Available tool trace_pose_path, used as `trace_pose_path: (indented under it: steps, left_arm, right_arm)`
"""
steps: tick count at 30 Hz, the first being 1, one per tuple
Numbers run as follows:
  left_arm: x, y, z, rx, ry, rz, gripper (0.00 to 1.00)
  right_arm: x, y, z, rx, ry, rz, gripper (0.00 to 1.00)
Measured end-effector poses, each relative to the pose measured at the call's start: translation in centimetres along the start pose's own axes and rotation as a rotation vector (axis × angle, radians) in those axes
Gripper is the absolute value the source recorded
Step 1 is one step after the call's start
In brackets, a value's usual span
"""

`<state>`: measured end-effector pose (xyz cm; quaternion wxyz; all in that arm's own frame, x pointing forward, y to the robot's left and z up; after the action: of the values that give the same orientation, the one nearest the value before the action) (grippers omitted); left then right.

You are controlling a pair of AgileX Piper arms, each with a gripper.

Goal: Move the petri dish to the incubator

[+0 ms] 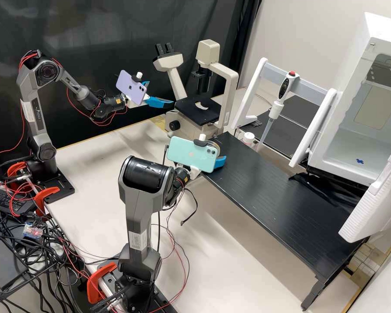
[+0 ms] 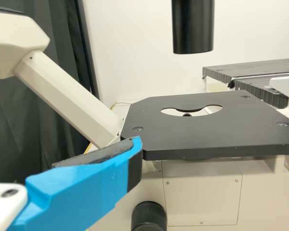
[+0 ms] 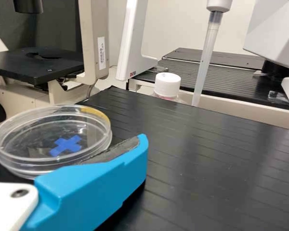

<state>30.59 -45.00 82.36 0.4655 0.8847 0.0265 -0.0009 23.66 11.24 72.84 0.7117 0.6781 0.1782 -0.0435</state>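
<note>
my right blue fingers (image 3: 96, 187), dish-wide, hold the clear round petri dish (image 3: 38, 139) level, likely to slide into the white boxy incubator (image 1: 330, 163) at the high view's three o'clock. my left blue fingers (image 1: 160, 102) gape, empty.

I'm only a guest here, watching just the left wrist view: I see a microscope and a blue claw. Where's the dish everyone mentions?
Observer: The right wrist view shows the petri dish held in the right gripper.
Operator: Oh! Does it have anything on it, so I'd recognise it?
Observer: Yes, a blue cross is visible on it.
Operator: And the incubator it's going to, is that shut?
Observer: No, in the high view the incubator's door stands open.
</note>
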Motion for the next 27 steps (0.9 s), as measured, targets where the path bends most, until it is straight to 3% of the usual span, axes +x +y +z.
trace_pose_path:
  steps: [6,27]
  left_arm:
    - [0.0,0.0,0.0,0.0,0.0,0.0,1.0]
    - [0.0,0.0,0.0,0.0,0.0,0.0,1.0]
  right_arm:
    - [0.11,0.19,0.2,0.017,0.003,0.0,0.0]
    - [0.41,0.52,0.02,0.02,0.006,0.009,0.0]
